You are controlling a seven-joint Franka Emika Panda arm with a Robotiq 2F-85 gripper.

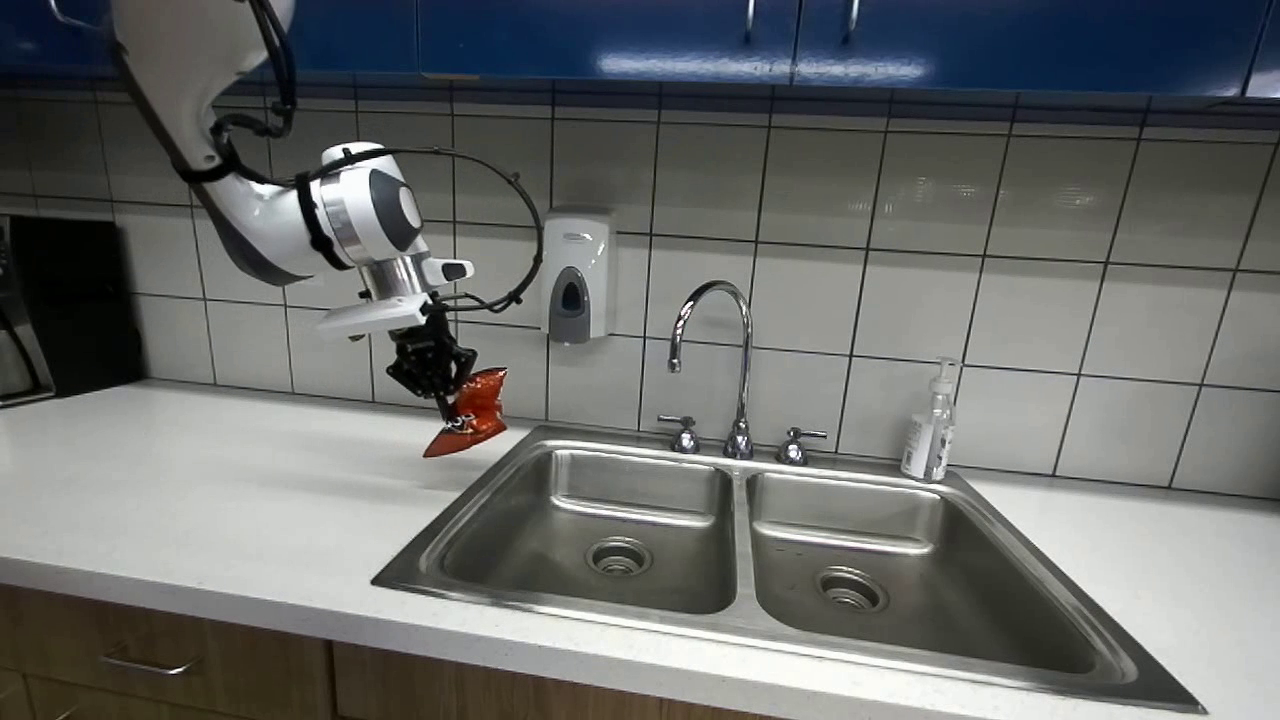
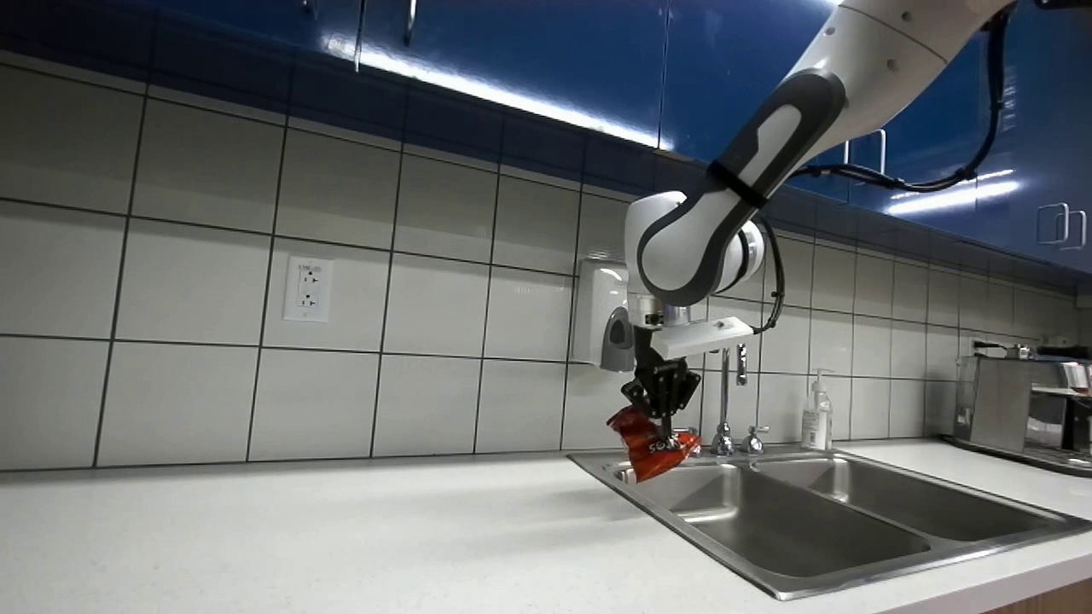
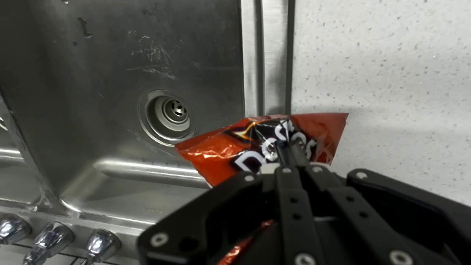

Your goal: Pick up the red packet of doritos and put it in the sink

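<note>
Where the jaws clamp it, the crumpled, glossy red packet (image 3: 251,142) shows white lettering.

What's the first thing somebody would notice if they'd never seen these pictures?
Probably the crumpled red-orange foil Doritos packet, pinched in mid-air by the black jointed end effector, near the big stainless-steel double-basin sink set into the white countertop. Then perhaps the glossy blue cabinets across the top of both exterior views.

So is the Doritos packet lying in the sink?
No, an exterior view shows the Doritos packet pinched in the gripper, up in the air, not touching the sink.
</note>
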